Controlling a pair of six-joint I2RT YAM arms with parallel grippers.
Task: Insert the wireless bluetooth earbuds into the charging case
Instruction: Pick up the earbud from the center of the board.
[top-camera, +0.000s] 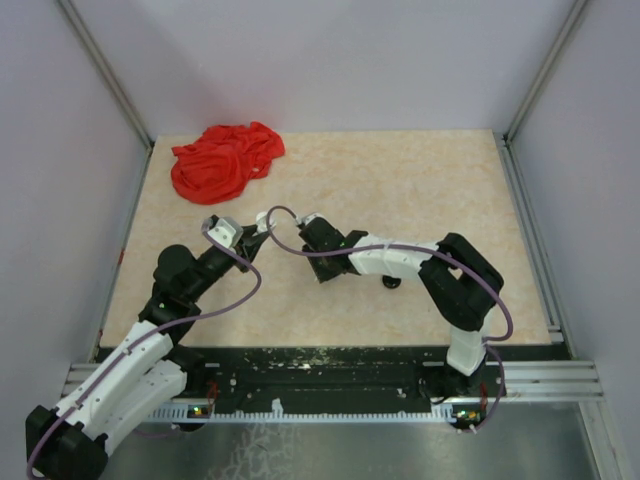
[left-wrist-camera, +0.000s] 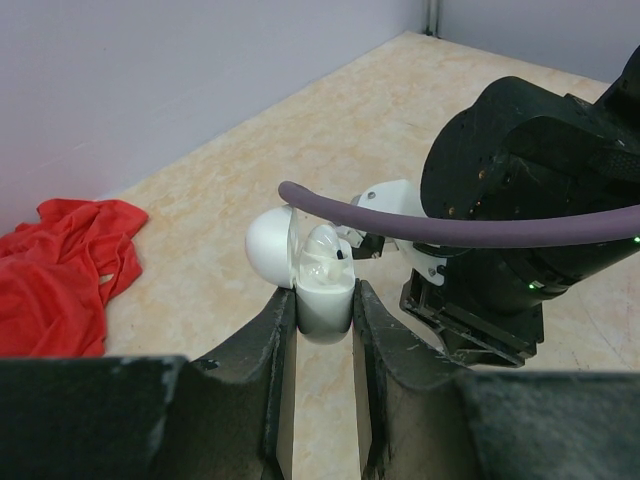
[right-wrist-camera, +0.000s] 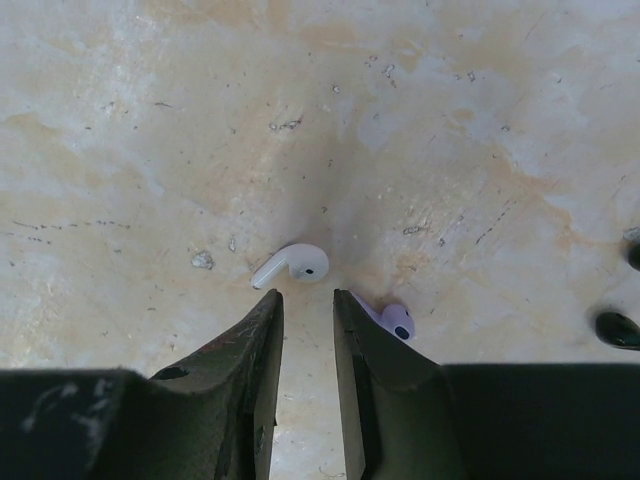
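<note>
The pale counter (top-camera: 400, 190) carried a crumpled red cloth (top-camera: 225, 160) at its far left. The left hand (left-wrist-camera: 322, 300) gripped the open white charging case (left-wrist-camera: 272, 245), with a seated earbud (left-wrist-camera: 322, 255) inside. The right hand (right-wrist-camera: 307, 300), fingers narrowly apart and holding nothing, hovered over a white earbud (right-wrist-camera: 295, 265) lying on the counter. A lavender earbud (right-wrist-camera: 395, 320) lay just beside its right finger, and black earbuds (right-wrist-camera: 617, 330) lay farther right.

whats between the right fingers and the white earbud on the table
Only bare table, in the right wrist view; the white earbud lies just beyond the right fingers.
</note>
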